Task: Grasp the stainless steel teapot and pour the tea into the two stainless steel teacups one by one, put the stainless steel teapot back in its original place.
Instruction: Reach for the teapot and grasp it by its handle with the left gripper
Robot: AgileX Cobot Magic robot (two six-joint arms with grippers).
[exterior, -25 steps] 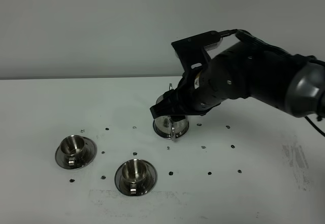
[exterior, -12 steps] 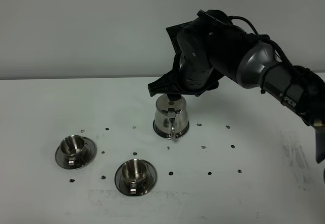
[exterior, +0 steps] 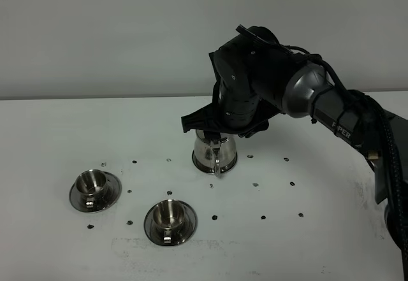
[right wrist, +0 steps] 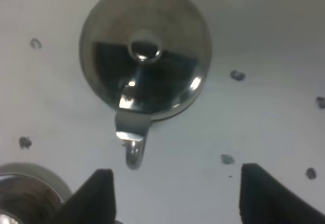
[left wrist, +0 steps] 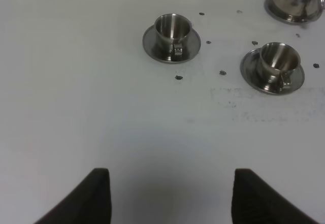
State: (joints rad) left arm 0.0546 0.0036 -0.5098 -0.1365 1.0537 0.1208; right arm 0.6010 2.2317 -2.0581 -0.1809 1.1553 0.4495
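White table [exterior: 64, 128] carries the teapot [exterior: 215, 151] mid-frame, with both teacups [exterior: 94, 182] at lower left. My right fingers [right wrist: 101, 193] hang wide apart and empty above its handle [right wrist: 133, 150], lined up, I judge, to grip it. My left fingers [left wrist: 99, 196] are spread and hold nothing.

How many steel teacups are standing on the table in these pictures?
2. One teacup stands at the left of the table; the other teacup stands nearer the front edge, left of the teapot. None seems hidden.

Looks like a lab: white table [exterior: 51, 128] dotted with dark marks [exterior: 292, 183], plain wall [exterior: 95, 32].
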